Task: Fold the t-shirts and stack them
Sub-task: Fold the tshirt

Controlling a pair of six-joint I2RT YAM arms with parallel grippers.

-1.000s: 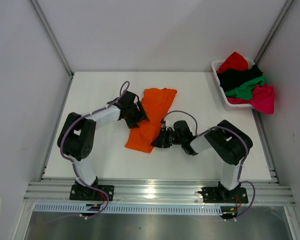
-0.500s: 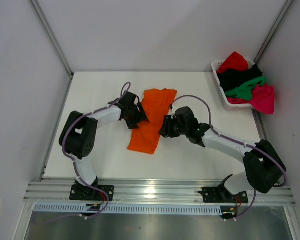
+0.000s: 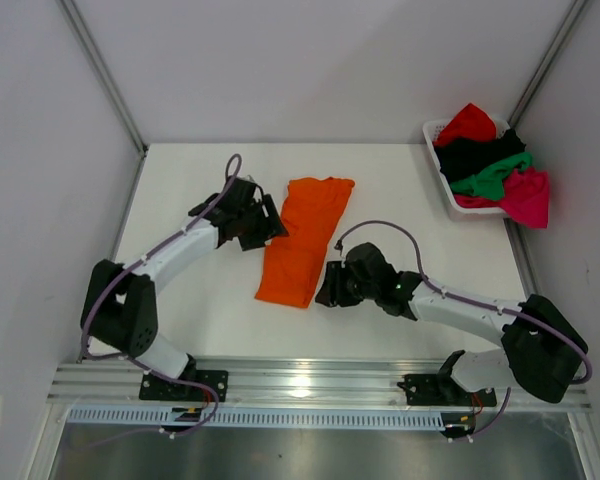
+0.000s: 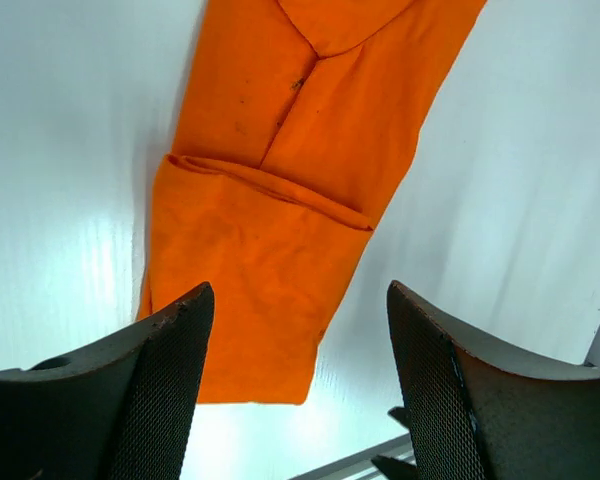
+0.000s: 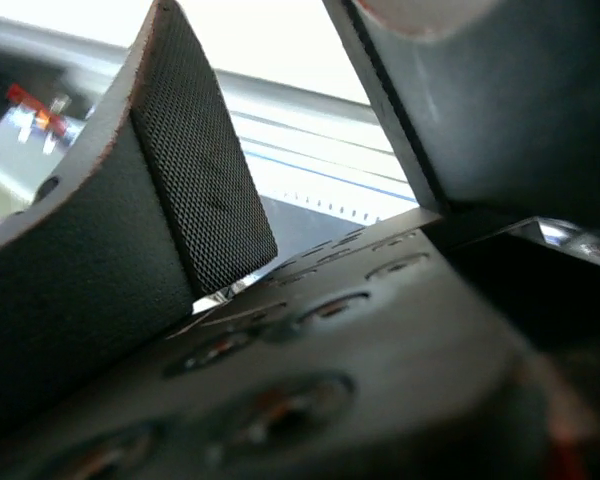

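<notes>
A bright orange t-shirt lies on the white table, folded into a long narrow strip. In the left wrist view the orange t-shirt shows a cross fold halfway along. My left gripper hovers at its left edge, and seen from the left wrist my left gripper is open and empty. My right gripper sits just right of the strip's near end, apart from the cloth. In its own view my right gripper shows a gap with nothing between the pads. Red, black, green and magenta-pink t-shirts fill the basket.
The white slatted basket stands at the table's far right corner. Metal rails run along the near edge by both arm bases. A blurred dark part fills the lower half of the right wrist view.
My right gripper opened, let go of the orange t-shirt and drew back toward the near edge. The left gripper shifted slightly left. The strip now lies flat.
</notes>
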